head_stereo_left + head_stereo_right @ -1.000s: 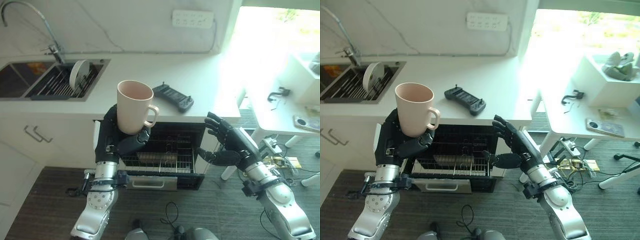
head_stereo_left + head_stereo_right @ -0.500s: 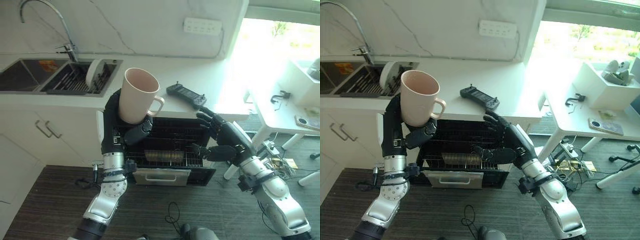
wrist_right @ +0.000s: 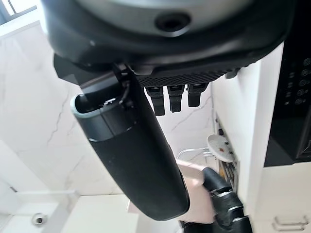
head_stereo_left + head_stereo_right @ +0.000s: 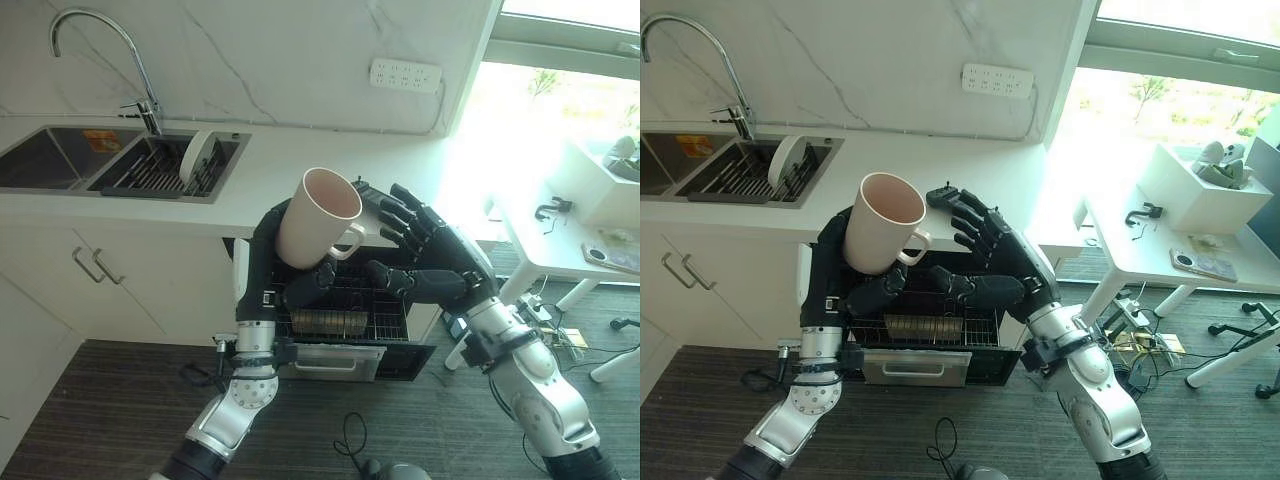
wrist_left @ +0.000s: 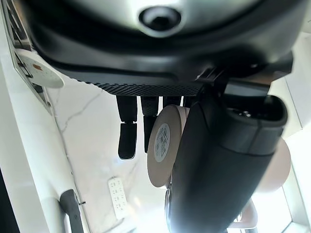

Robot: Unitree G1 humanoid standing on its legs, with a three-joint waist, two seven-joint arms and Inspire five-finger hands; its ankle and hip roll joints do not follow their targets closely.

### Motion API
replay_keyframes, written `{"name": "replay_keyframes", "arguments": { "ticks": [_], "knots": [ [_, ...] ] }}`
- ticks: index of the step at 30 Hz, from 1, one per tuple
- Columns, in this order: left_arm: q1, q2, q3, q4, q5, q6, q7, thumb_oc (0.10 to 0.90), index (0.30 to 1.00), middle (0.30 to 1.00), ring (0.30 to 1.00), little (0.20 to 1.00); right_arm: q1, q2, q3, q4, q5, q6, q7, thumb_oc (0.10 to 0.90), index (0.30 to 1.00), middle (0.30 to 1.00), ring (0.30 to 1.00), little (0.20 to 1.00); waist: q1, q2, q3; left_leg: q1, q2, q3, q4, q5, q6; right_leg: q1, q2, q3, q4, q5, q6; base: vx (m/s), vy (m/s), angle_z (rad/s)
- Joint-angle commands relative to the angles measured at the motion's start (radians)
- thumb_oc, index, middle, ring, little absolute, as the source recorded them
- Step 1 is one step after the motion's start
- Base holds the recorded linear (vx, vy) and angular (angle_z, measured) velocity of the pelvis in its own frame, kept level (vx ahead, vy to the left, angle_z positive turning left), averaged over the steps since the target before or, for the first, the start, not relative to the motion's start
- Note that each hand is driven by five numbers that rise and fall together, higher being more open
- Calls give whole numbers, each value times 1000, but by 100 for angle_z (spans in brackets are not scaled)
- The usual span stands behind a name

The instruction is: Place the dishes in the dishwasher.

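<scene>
A kitchen scene seen from above. At about 10 o'clock, a sink is set into the white desk, with a faucet behind it and a white plate standing on edge in the sink's drying rack; by the look of it, this plate has yet to be loaded.

At the centre, the left robot hand grasps a pale pink mug around its lower body, fingers and thumb curled on it. The mug is held tilted, mouth up, in the air in front of the desk edge and above the open dishwasher. Its handle points toward 3 o'clock.

Below, at 6 o'clock, the dishwasher's wire rack is pulled out; one dark item seems to lie in it, though what it is cannot be told.

Just right of the mug, the right robot hand is released, fingers spread, close beside the handle and holding nothing.

The mug is not yet in the rack, so loading seems at an early stage.
</scene>
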Motion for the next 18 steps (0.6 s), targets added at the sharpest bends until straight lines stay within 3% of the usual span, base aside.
{"name": "replay_keyframes", "arguments": {
  "ticks": [1,10,18],
  "knots": [
    [-122,-12,-20,-52,31,-129,-17,400,300,300,300,300,-102,40,-35,-50,80,-100,-5,800,900,900,900,900,19,-4,-64,24,69,-40,-11,-52,-40,103,-84,37,-48,-26,82,0,0,0],
    [-154,-31,-92,-50,9,-141,-58,400,300,300,300,300,-180,98,17,-8,196,-74,-27,800,900,900,900,900,31,0,-72,28,67,-52,-11,-54,-41,107,-85,23,-48,-28,76,0,-1,1],
    [-163,-38,-135,-52,11,-139,-71,400,300,300,300,300,-191,132,52,-5,207,-79,-44,800,900,900,900,900,31,3,-75,27,64,-55,-11,-56,-40,103,-88,19,-48,-26,78,-8,1,0]
  ]
}}
